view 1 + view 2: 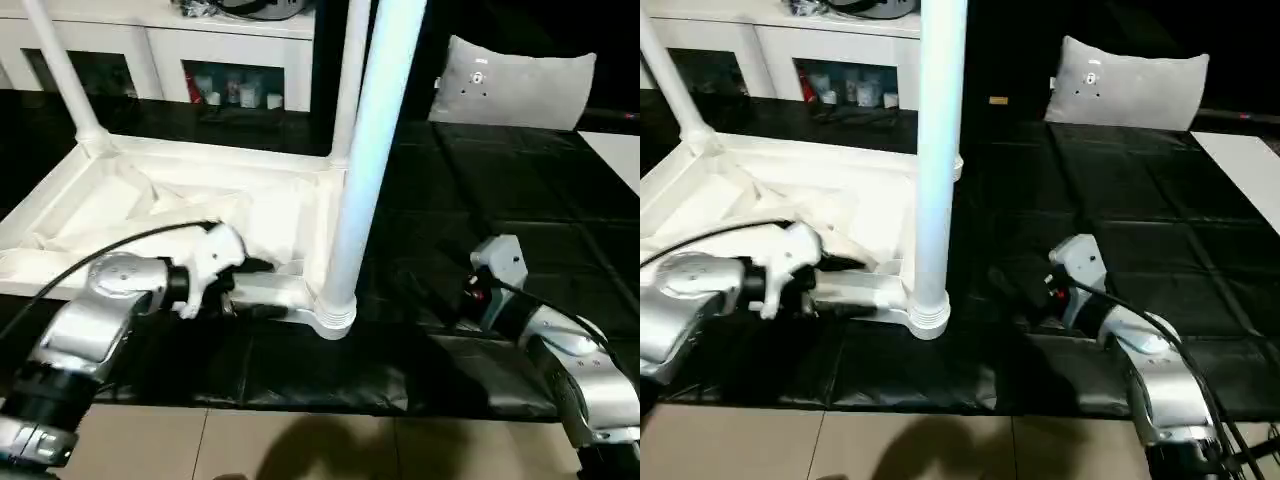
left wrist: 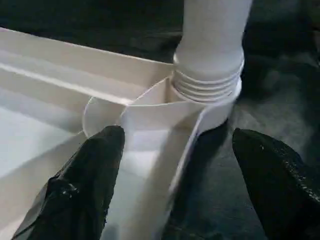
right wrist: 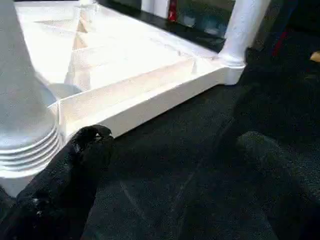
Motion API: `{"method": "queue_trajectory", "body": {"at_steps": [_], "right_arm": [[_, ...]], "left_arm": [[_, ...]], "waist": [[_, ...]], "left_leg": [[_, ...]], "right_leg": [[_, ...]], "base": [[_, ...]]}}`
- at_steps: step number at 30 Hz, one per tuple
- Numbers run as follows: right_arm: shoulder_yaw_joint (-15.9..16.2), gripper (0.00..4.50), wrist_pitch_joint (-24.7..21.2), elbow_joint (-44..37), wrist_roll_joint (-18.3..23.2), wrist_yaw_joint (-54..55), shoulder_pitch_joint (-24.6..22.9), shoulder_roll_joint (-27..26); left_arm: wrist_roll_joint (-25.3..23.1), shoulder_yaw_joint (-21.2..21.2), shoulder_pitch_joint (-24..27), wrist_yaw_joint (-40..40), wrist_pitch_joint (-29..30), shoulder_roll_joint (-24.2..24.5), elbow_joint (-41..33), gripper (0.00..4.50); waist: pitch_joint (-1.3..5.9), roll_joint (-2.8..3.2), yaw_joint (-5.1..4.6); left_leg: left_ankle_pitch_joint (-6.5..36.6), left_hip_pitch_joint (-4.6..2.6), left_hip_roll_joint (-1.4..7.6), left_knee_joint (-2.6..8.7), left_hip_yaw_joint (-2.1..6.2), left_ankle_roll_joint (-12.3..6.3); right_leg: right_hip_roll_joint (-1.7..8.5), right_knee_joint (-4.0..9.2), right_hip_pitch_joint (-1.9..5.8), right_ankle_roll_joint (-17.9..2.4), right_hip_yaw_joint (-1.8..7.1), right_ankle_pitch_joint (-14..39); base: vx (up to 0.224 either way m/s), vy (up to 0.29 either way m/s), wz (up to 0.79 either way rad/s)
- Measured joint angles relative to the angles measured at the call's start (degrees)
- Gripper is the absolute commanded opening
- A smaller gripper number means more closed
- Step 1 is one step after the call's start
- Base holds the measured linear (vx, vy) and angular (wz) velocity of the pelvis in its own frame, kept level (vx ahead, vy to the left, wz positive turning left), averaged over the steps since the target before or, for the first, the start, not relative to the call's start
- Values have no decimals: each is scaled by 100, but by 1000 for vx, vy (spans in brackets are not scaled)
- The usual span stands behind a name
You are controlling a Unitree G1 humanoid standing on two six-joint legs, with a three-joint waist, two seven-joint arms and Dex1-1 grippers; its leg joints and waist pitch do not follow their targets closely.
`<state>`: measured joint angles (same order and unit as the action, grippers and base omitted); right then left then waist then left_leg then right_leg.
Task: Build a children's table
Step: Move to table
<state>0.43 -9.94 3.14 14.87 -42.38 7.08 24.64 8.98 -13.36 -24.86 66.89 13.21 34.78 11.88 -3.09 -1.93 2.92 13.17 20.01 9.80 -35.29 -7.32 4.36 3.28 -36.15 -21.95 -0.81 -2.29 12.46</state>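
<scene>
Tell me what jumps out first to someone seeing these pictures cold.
The upside-down white table top on the black mat, with a thick white leg rising from its near corner socket. The left hand straddles the top's rim beside that socket, fingers open; the right hand hangs open over the mat.

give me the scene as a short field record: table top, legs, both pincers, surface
table top: white table top lying upside down, ribs up
legs: three upright in view: near leg, far leg, far left leg
left pincer: left pincer open, straddling the top's rim beside the near leg's socket
right pincer: right pincer open, over the mat, holding nothing
surface: black mat
</scene>
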Motion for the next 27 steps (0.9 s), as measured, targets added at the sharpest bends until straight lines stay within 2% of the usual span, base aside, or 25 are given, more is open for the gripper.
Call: {"method": "queue_trajectory", "body": {"at_steps": [3, 5, 10, 11, 15, 17, 21, 27], "right_arm": [[31, 450, -80, -89, 115, -341, -98, 155], [63, 450, -106, -138, 156, -465, -126, 216], [124, 450, -187, -213, 240, -695, -268, 315], [126, 450, -221, -221, 265, -716, -296, 331], [179, 450, -256, -270, 287, -909, -307, 453], [179, 450, -254, -271, 287, -935, -307, 463], [215, 450, -161, 13, 280, -1074, -273, 461], [237, 450, 110, 475, 232, -1201, -216, 449]], "left_arm": [[-89, -54, -264, 81, -192, -75, 319, 366], [-95, -86, -318, 168, -253, -123, 401, 331], [-201, -299, -462, 363, -413, -220, 765, 302], [-202, -331, -508, 429, -451, -229, 829, 283], [-251, -446, -721, 701, -607, -271, 1219, 264], [-286, -455, -728, 750, -708, -311, 1347, 240], [-437, -562, -915, 778, -959, -441, 1853, 209], [-601, -681, -1019, 918, -1267, -477, 2223, 156]], "waist": [[-4, 12, 31], [0, 20, 36], [-10, 43, 34], [-11, 45, 32], [-13, 55, 39], [-13, 57, 35], [-13, 57, 41], [-21, 97, 40]], "left_leg": [[0, -2, 1, 0, -5, 0], [0, -2, 2, 0, -7, 0], [-1, -2, 6, 2, -9, 1], [-1, -2, 6, 2, -9, 1], [-2, -2, 7, 2, -14, 1], [-2, -2, 8, 3, -16, 0], [-7, -1, 9, 3, -29, -7], [-9, -1, 9, 4, -47, -11]], "right_leg": [[1, 0, 0, -3, 3, -2], [1, 0, 0, -3, 3, -2], [1, 1, 0, -3, 1, -2], [1, 1, 0, -3, 1, -2], [1, 1, 0, -3, 2, -2], [1, 1, 0, -3, 2, -2], [2, 2, -1, -3, 2, -2], [6, 4, -1, -4, 3, -2]], "base": [[0, 0, 0], [0, 0, 0], [0, 0, 0], [0, 0, 0], [0, 0, 0], [0, 0, 0], [0, 0, 0], [0, 0, 0]]}}
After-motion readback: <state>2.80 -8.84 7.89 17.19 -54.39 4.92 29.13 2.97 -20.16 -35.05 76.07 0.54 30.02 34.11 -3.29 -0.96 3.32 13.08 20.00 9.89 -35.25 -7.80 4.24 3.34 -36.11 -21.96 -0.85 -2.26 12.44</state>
